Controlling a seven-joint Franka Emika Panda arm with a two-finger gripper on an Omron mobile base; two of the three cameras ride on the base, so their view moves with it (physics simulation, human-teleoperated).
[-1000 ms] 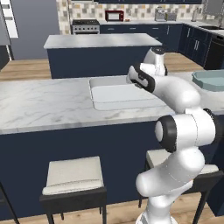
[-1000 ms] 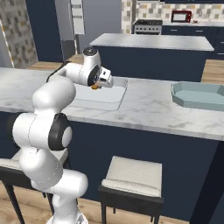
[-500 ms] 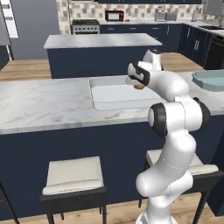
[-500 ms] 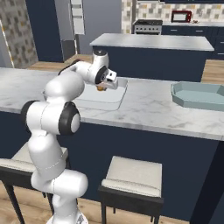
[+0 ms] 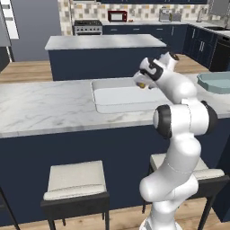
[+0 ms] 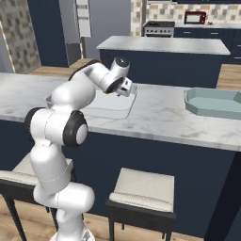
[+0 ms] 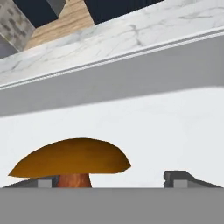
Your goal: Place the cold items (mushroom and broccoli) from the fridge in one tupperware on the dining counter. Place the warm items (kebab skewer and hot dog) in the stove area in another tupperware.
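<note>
While we hold the two-finger gripper over the white rectangular tupperware tray on the grey-veined marble dining counter, we list what lies before us.

Item one: brown-capped mushroom with reddish stem. In the hand view it sits low between the dark finger tips, close against the one on the left and apart from the one on the right, with the pale floor of the tray behind it. Whether it rests on that floor or is still in the air we cannot tell. In the left base view a small brownish spot shows at the gripper, above the tray's right part.

Item two: the tool. Its jaws stand wide, with clear space beside the cap; we judge the mushroom no longer gripped.

Handling, as we judge it: light, soft, easily bruised, with a smooth domed cap that may slip or roll on the tray. We would take hold across the cap's sides or at the stem, with gentle pressure.

Item three: light teal shallow tupperware, further along the counter to the arm's right, well apart from the white tray.
</note>
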